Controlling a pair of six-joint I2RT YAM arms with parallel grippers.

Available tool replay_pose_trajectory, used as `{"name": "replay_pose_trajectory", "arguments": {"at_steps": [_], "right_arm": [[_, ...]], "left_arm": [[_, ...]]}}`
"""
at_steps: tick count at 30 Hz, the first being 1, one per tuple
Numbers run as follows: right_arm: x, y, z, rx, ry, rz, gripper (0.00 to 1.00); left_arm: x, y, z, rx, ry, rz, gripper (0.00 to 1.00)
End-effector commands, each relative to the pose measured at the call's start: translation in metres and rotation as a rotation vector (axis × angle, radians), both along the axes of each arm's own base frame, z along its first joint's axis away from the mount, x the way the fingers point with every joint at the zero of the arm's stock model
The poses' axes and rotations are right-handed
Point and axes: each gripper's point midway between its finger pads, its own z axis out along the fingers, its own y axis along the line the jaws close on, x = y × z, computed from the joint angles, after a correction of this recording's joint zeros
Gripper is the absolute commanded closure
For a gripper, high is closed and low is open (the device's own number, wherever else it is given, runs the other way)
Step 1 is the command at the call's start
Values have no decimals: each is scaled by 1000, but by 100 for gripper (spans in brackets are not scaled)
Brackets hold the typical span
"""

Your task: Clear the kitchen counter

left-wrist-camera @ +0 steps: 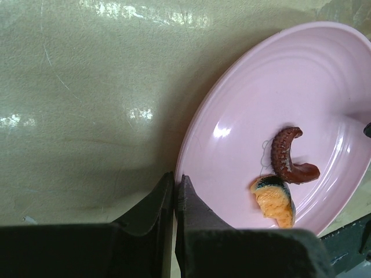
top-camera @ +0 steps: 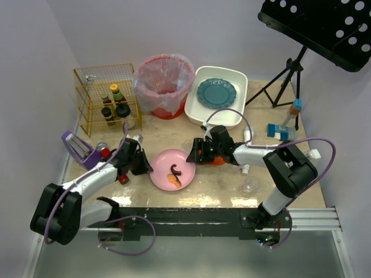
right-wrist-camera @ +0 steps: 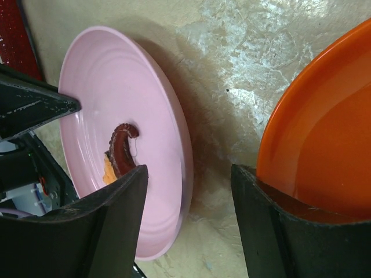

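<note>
— Pink plate: where is it found?
— It is set on the beige desk, between the arms; a dark red curl and an orange scrap are carried on it.
— How are the left fingers held?
— Pressed together at the plate's rim; the rim is pinched between them.
— And the right fingers?
— Spread apart, one at the rim of an orange dish.

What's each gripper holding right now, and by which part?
The left gripper pinches the pink plate by its rim. The right gripper is open between that plate and an orange dish, holding nothing.
</note>
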Motion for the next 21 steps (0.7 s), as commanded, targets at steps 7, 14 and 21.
{"name": "replay_pose_trajectory", "arguments": {"at_steps": [7,14,21], "right_arm": [[1,17,-4,52,-11,9,38],[-2,31,-7,103,17,31,42],[-6,39,-4,155,30,56,62]], "left_arm": [[2,0,-6,-18,13,26,100],[7,-2,-5,-27,-2,20,100],[14,-5,1,-41,-31,18,100]]}}
